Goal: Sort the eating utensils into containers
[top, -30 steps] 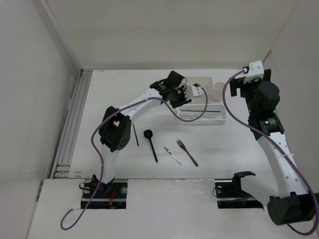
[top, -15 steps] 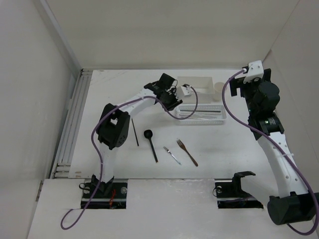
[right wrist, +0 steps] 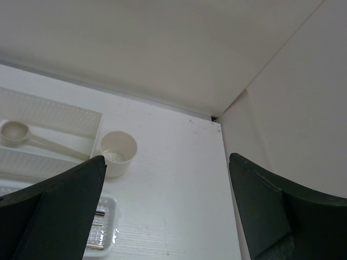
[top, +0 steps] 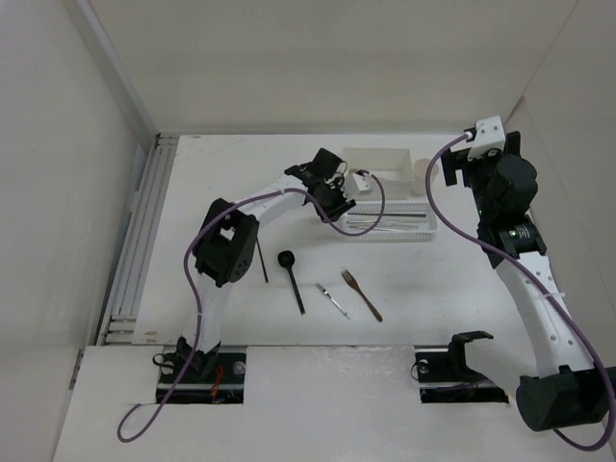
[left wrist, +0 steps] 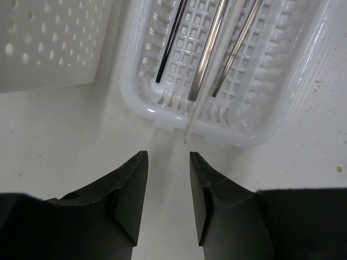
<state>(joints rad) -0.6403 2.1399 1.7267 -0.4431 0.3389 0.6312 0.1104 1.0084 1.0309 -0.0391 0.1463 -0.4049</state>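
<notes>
Four utensils lay unsorted on the tabletop [top: 433, 279]; the left pincer [left wrist: 168, 157] hovered empty by the basket tray [left wrist: 238, 140].
Its jaws stood slightly apart, holding nothing, near the tray end where slim pieces [left wrist: 209, 54] lay. Next, I judged, it must reach toward the chopstick [top: 262, 260], black spoon [top: 294, 284], silver fork [top: 333, 300] or brown fork [top: 362, 295]. The right pincer [right wrist: 166, 160] hung wide open, empty.

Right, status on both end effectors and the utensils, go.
Left end effector open, empty, at mesh basket's end. Right end effector open, empty, raised. Black spoon, silver fork, brown fork, chopstick loose on table. Nothing blocking.
</notes>
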